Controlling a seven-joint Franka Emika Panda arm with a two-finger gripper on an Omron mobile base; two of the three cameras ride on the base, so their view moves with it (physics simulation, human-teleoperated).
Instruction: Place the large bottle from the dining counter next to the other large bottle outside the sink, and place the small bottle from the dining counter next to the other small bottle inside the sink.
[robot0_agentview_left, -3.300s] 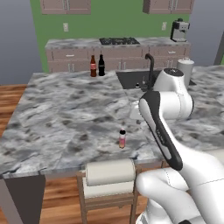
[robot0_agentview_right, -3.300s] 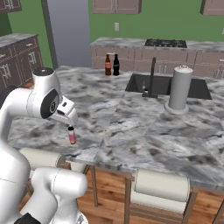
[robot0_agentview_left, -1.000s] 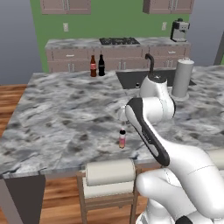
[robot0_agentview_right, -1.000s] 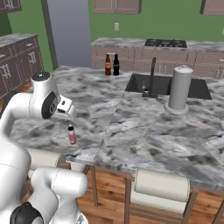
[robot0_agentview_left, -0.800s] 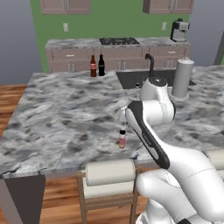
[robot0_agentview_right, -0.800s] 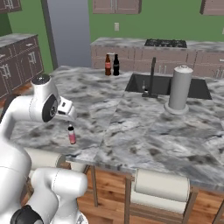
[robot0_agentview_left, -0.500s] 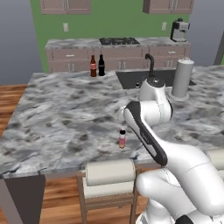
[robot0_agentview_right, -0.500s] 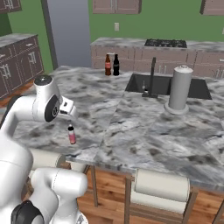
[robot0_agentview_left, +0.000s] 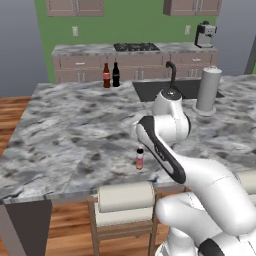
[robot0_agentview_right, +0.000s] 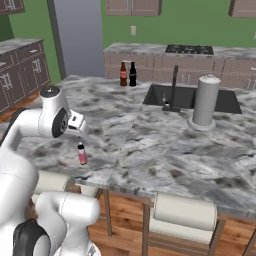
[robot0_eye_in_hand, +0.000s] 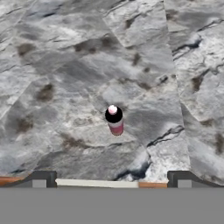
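The small bottle (robot0_eye_in_hand: 115, 121), pinkish-red with a dark cap, stands upright near the front edge of the dining counter (robot0_agentview_left: 75, 125), and it also shows from the sides (robot0_agentview_left: 140, 158) (robot0_agentview_right: 82, 154). My gripper (robot0_eye_in_hand: 111, 179) hangs just above it, open, with nothing between its fingertips (robot0_eye_in_hand: 43, 178); its hand (robot0_agentview_right: 76, 121) points down at the bottle. At the counter's far edge the large bottle (robot0_agentview_left: 106, 76) with a red label stands right beside the other large bottle (robot0_agentview_left: 116, 74), left of the sink (robot0_agentview_left: 165, 89). The other small bottle is hidden in the basin.
A black faucet (robot0_agentview_right: 174, 87) rises at the sink's near rim. A grey paper-towel roll (robot0_agentview_right: 204, 101) stands right of it. Cushioned stools (robot0_agentview_left: 125, 200) sit under the counter's front edge. Behind are a stove (robot0_agentview_left: 136, 47) and a coffee machine (robot0_agentview_left: 203, 34).
The arm's elbow has swung a little to the left and the hand has edged closer over the small bottle. The jaws have stayed open. No bottle has moved.
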